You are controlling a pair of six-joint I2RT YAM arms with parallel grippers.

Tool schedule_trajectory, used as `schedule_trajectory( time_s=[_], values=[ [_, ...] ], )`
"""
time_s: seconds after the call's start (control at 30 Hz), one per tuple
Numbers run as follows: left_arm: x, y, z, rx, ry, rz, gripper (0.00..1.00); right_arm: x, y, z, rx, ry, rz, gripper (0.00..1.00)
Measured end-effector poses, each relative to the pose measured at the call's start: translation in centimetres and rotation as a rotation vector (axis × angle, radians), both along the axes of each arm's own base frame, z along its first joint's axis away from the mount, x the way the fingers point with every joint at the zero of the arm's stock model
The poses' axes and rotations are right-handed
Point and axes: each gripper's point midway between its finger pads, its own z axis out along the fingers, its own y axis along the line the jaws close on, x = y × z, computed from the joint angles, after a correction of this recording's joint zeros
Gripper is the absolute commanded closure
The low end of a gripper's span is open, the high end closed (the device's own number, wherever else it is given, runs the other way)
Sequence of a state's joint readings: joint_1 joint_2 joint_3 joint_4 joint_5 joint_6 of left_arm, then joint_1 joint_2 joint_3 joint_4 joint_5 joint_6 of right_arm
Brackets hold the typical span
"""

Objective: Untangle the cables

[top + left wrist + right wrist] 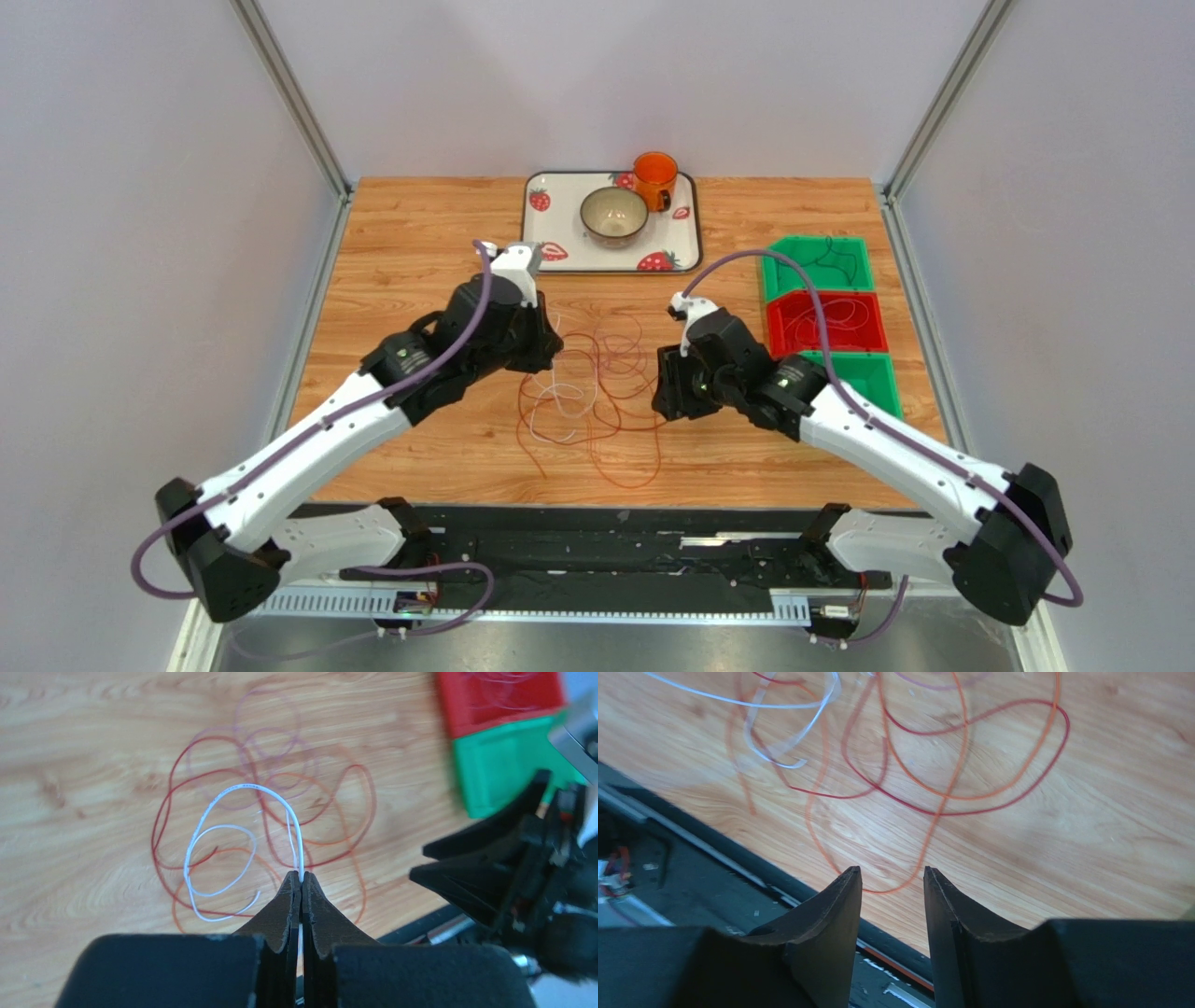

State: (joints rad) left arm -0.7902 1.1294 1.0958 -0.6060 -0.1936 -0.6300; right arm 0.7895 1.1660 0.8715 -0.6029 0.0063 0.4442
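Note:
The cables (596,399) lie as a loose tangle of red, orange and white loops in the middle of the wooden table. My left gripper (302,878) is shut on the white cable (246,785), which arches up from the tangle into its tips. Dark red cable loops (156,822) and orange ones (363,885) lie flat beneath it. My right gripper (892,875) hovers open just right of the tangle, near the table's front edge. An orange cable (808,812) curves below the gap without touching the fingers. A dark red cable (1065,735) and the white cable (773,760) lie farther off.
A strawberry-patterned tray (540,224) at the back holds a bowl (615,213) and an orange mug (654,178). Green and red bins (828,322) with thin wires in them stand at the right. A black rail (603,539) runs along the near edge.

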Motion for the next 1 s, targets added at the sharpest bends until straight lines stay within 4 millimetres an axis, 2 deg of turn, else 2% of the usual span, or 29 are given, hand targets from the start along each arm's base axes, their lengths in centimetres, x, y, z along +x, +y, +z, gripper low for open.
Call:
schedule_trajectory(
  time_s=[0.17, 0.27, 0.37, 0.47, 0.6, 0.73, 0.87, 1.0],
  values=[
    [-3.1, -1.4, 5.2, -0.117, -0.131, -0.247, 1.00, 0.5, 1.3, 6.4, 0.158, -0.133, 0.030, 0.42],
    [-5.0, -2.4, 7.3, -0.177, -0.189, -0.392, 1.00, 0.6, 1.2, 9.7, 0.237, -0.209, 0.046, 0.38],
    [-7.3, -3.6, 9.2, -0.245, -0.233, -0.547, 1.00, 0.5, 1.1, 12.3, 0.303, -0.278, 0.073, 0.37],
    [-9.5, -4.6, 11.3, -0.320, -0.270, -0.689, 1.00, 0.3, 1.5, 13.6, 0.343, -0.316, 0.110, 0.37],
    [-11.4, -5.0, 13.9, -0.391, -0.321, -0.800, 1.00, 0.1, 2.7, 13.2, 0.389, -0.323, 0.166, 0.36],
    [-13.4, -5.0, 16.7, -0.456, -0.386, -0.903, 1.00, -0.2, 4.1, 10.6, 0.413, -0.271, 0.210, 0.35],
    [-14.5, -4.5, 18.1, -0.476, -0.431, -0.945, 1.00, -0.4, 5.9, 9.5, 0.464, -0.223, 0.268, 0.35],
    [-14.8, -4.2, 18.4, -0.476, -0.450, -0.953, 1.00, -0.7, 7.0, 10.4, 0.520, -0.233, 0.325, 0.35]
  ],
)
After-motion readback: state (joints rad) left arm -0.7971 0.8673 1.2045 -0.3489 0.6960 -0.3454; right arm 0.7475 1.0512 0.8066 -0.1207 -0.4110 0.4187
